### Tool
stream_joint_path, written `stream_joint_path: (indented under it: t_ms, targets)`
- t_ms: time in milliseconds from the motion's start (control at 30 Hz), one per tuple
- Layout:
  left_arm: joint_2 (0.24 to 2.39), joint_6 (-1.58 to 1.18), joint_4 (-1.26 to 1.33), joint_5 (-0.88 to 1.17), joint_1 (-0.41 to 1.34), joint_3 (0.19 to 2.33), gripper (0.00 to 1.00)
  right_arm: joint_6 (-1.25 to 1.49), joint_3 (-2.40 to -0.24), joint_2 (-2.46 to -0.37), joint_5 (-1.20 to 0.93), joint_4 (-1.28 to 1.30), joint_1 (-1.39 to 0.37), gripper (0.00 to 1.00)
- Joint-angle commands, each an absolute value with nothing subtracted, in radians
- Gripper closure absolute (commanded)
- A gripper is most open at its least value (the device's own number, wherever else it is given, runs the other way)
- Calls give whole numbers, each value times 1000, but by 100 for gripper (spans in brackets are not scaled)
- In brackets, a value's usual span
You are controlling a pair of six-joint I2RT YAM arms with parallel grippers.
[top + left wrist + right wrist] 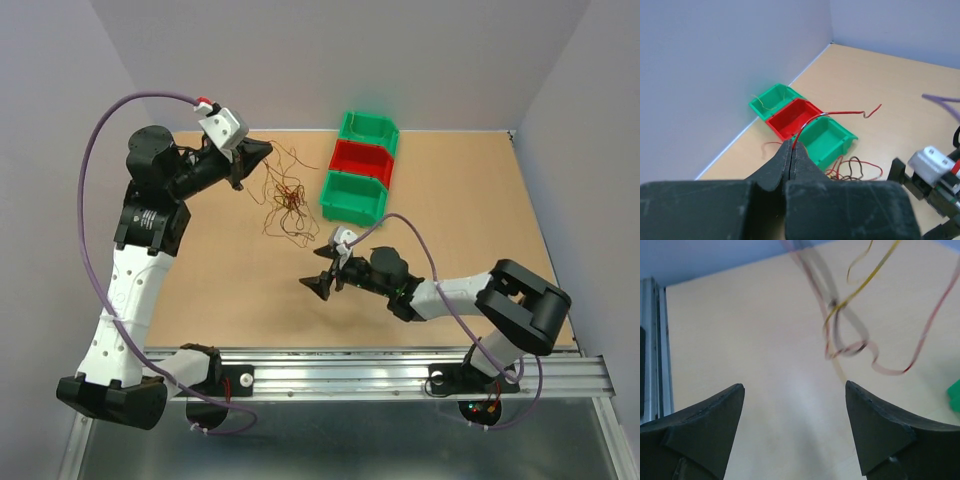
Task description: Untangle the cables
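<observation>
Dangling in a loose knot above the tabletop (480,200), the cables (288,200) hang between your two hands, just beside the green and red bins (360,165). Your left hand (262,150) is pinched tight on one red strand (840,113); your right hand (318,283) gapes wide, holding nothing. These wires are hair-thin, springy and curly, so pulling the pinched strand could drag the whole knot tighter or hook it on a bin rim.

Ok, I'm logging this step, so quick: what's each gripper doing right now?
Left gripper: closed, pinching a red cable.
Right gripper: open, holding nothing.
</observation>
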State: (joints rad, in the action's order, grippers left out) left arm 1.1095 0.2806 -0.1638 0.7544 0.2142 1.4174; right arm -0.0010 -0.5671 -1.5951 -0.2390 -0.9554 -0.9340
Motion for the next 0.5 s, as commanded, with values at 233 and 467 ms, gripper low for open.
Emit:
stream_joint_path:
  t_ms: [233, 467]
  targets:
    - [1097, 230, -115, 862, 274, 1347, 100, -54, -689, -1450, -51, -1016, -936, 7]
    - [1089, 238, -127, 834, 324, 1339, 100, -100, -854, -1554, 32, -1014, -936, 7]
